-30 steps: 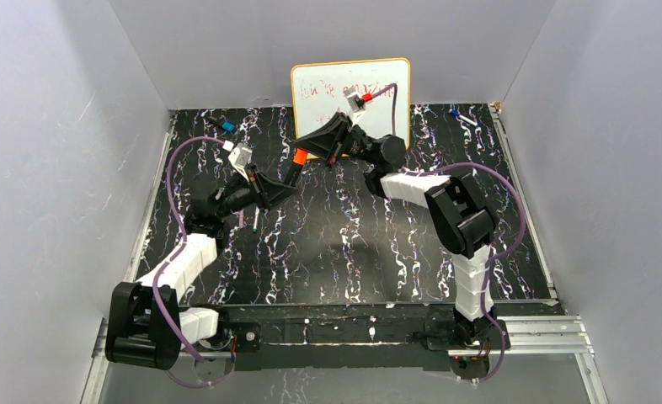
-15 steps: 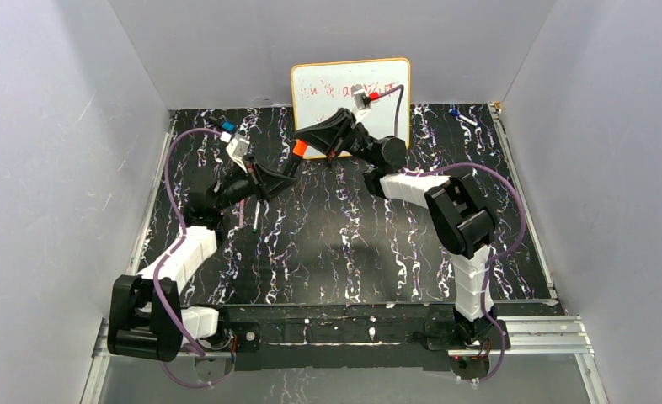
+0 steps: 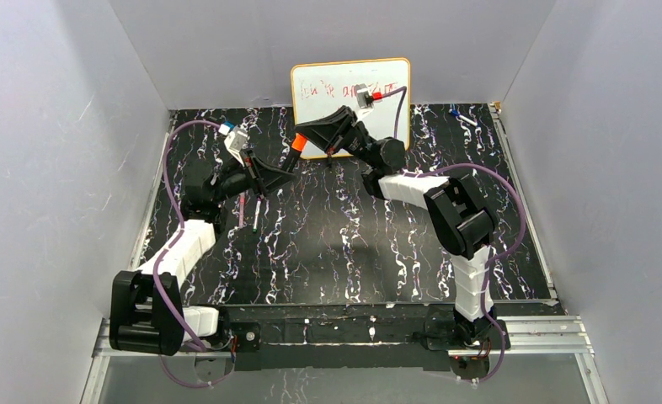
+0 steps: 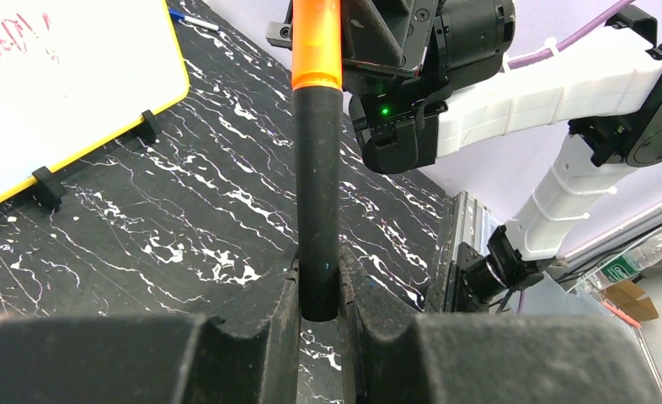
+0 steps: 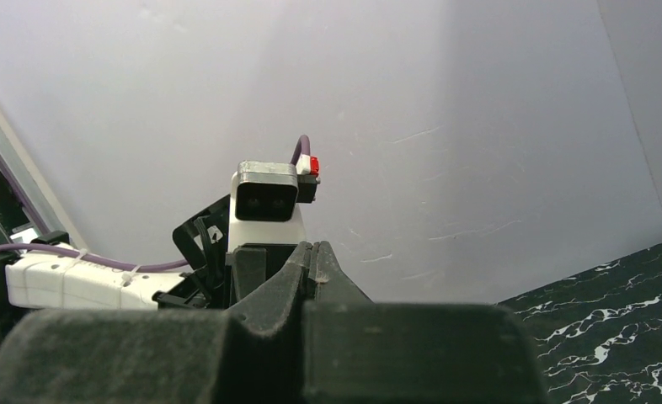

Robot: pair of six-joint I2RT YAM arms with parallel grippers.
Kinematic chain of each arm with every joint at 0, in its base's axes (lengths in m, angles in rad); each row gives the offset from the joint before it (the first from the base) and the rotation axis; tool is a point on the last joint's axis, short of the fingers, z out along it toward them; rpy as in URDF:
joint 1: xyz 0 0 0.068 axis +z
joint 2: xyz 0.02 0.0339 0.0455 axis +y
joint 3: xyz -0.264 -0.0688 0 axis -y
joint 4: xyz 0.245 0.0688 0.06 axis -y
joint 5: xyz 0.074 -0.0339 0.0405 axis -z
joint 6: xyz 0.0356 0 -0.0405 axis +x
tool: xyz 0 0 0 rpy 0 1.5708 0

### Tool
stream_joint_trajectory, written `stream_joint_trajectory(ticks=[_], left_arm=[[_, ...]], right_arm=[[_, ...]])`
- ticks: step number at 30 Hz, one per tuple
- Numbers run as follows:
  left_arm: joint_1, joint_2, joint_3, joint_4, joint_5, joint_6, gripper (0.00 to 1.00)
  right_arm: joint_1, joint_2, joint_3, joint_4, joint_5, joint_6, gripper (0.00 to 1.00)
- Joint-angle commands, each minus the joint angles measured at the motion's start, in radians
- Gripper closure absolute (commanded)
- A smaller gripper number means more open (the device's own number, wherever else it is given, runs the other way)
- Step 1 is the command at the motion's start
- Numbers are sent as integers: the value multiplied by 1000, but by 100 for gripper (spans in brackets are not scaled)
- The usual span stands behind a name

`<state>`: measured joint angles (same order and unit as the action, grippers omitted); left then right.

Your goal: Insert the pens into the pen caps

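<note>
Since a second ago the left arm has been rising slightly. The left tool (image 4: 317, 286), nearly closed, is pinching the black marker (image 4: 317, 194) by its barrel. The marker's long axis is running straight up to the right tool (image 3: 304, 133), orange end (image 4: 316, 42) first. That tool is sitting fully closed; I can't tell whether it's gripping the orange end.
</note>
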<state>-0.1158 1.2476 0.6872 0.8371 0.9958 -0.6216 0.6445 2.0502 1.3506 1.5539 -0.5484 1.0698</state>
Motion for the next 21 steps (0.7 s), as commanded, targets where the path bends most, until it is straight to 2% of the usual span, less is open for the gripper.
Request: stream_joint_trajectory(ticks=[1,10,21], left_arm=[[-12,-34,147,229,-117,-1,100],[27,-31,145,229,-170,7,100],[60,3,197,229,-144,9,100]], right_arm=[[174,54,-54,272,-314,24,99],[219,47,-89,273,-318,22,99],[273,61,-107,272,-335,28,99]])
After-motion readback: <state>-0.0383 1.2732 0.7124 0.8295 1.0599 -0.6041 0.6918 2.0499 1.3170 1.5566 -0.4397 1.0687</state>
